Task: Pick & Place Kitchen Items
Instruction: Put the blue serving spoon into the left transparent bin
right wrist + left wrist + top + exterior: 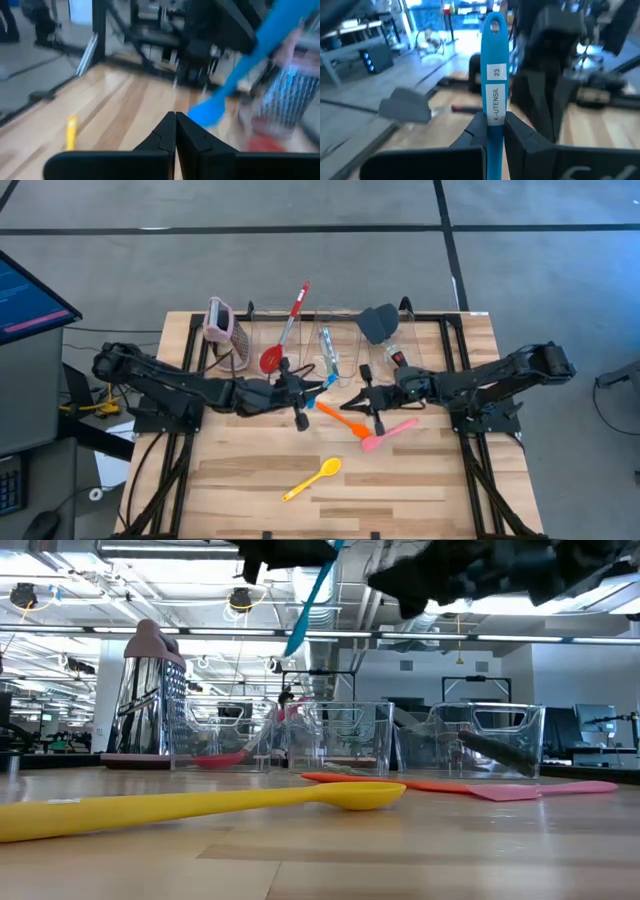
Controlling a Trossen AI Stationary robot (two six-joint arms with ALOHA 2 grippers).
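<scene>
While the yellow spoon (312, 477) lies nearest on the wooden table (420, 490), at about six o'clock, the orange spatula (340, 419) and pink spatula (388, 434) lie just beyond it near the centre. Above them, the left gripper (312, 391) is clenched on a blue spoon (494, 75), lifted off the table, while the right gripper (352, 400) is clenched on nothing. Three clear bins (330, 340) stand at twelve o'clock and a grater at about half past ten.
</scene>
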